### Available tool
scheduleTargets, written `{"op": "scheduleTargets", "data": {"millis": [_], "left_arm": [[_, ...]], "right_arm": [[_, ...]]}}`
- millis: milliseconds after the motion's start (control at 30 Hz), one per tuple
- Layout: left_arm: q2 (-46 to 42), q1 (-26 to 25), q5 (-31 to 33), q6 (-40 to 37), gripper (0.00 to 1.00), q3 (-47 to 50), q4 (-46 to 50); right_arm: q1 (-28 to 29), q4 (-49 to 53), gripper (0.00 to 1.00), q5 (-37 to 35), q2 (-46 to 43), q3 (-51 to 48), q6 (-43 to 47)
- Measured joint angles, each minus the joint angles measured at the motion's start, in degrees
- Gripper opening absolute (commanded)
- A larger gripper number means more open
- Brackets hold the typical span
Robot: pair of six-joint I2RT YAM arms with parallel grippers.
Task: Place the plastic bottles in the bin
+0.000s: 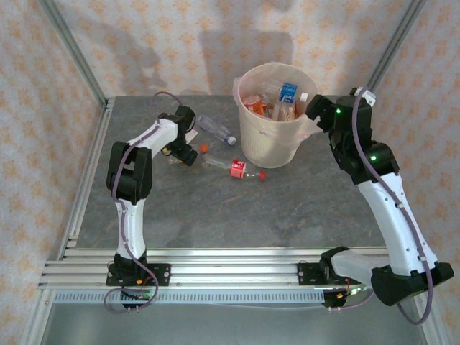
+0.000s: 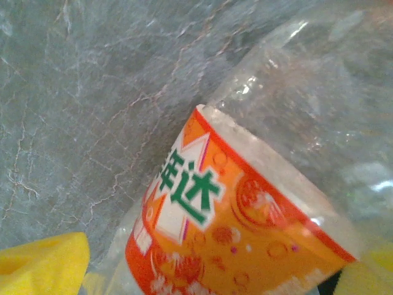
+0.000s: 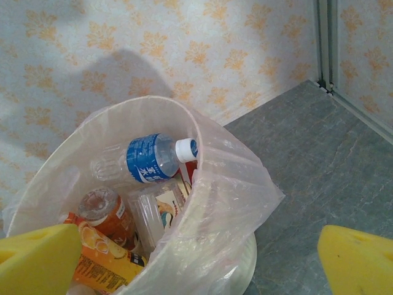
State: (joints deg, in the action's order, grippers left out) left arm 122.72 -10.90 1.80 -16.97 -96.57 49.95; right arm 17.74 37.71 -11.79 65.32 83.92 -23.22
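So, in the top view the bin (image 1: pixel 272 147) is found at about 1 o'clock on the grey table (image 1: pixel 215 215). It's lined with a pinkish bag (image 3: pixel 239 203) and is already pretty stuffed. Seen from the right wrist, a blue-label bottle (image 3: pixel 150 158) with a white cap is laid across the top of the pile, and an orange-brown bottle (image 3: pixel 105 212) is tucked under it at 7 o'clock. The right gripper (image 1: pixel 314 108) is parked at the bin's 3 o'clock side, right by the rim. Its yellow fingers (image 3: pixel 359 264) are spread wide, with nothing held between them.

Out on the table, a clear bottle (image 1: pixel 215 130) is lying at 9 o'clock from the bin. A red-label bottle (image 1: pixel 238 169) is at roughly 7 o'clock, near the bin's base. The left gripper (image 1: pixel 187 152) is seen low over the table at about 10 o'clock. In its wrist view an orange-label bottle (image 2: pixel 233 227) is framed between the yellow pads (image 2: pixel 43 264), with the marbled table behind it. Whether it's actually squeezed can't be told.
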Motion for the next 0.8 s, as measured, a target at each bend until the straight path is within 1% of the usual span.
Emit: {"op": "scheduleTargets", "data": {"millis": [167, 267, 333, 433, 500, 533, 600, 667, 733, 800], "left_arm": [[0.46, 1.22, -0.13, 0.90, 0.86, -0.02, 0.00], [0.85, 1.31, -0.39, 1.42, 0.79, -0.11, 0.02], [1.38, 1.31, -0.81, 2.03, 0.77, -0.35, 0.02], [2.25, 1.31, -1.62, 2.45, 0.68, -0.46, 0.04], [2.29, 1.25, -2.19, 2.95, 0.67, -0.52, 0.20], [2.29, 1.25, -2.27, 3.02, 0.63, -0.52, 0.20], [2.29, 1.27, -2.43, 3.39, 0.60, -0.52, 0.20], [2.29, 1.27, -2.40, 3.52, 0.54, -0.52, 0.20], [2.27, 1.27, -2.38, 3.63, 0.51, -0.52, 0.20], [1.97, 1.27, -2.43, 3.63, 0.51, -0.37, 0.20]], "right_arm": [[0.00, 0.00, 0.99, -0.02, 0.00, -1.03, -0.20], [0.00, 0.00, 0.99, -0.02, 0.00, -1.22, -0.20], [0.00, 0.00, 0.99, -0.02, 0.00, -1.22, -0.20], [0.00, 0.00, 0.99, -0.02, 0.00, -1.22, -0.20], [0.00, 0.00, 0.99, -0.02, 0.00, -1.22, -0.20], [0.00, 0.00, 0.99, -0.02, 0.00, -1.22, -0.20], [0.00, 0.00, 0.99, -0.02, 0.00, -1.22, -0.20], [0.00, 0.00, 0.99, 0.02, 0.00, -1.25, -0.22], [0.00, -0.07, 0.99, 0.20, -0.04, -1.53, -0.37], [0.00, -0.11, 0.99, 0.61, -0.09, -1.90, -0.44]]}}
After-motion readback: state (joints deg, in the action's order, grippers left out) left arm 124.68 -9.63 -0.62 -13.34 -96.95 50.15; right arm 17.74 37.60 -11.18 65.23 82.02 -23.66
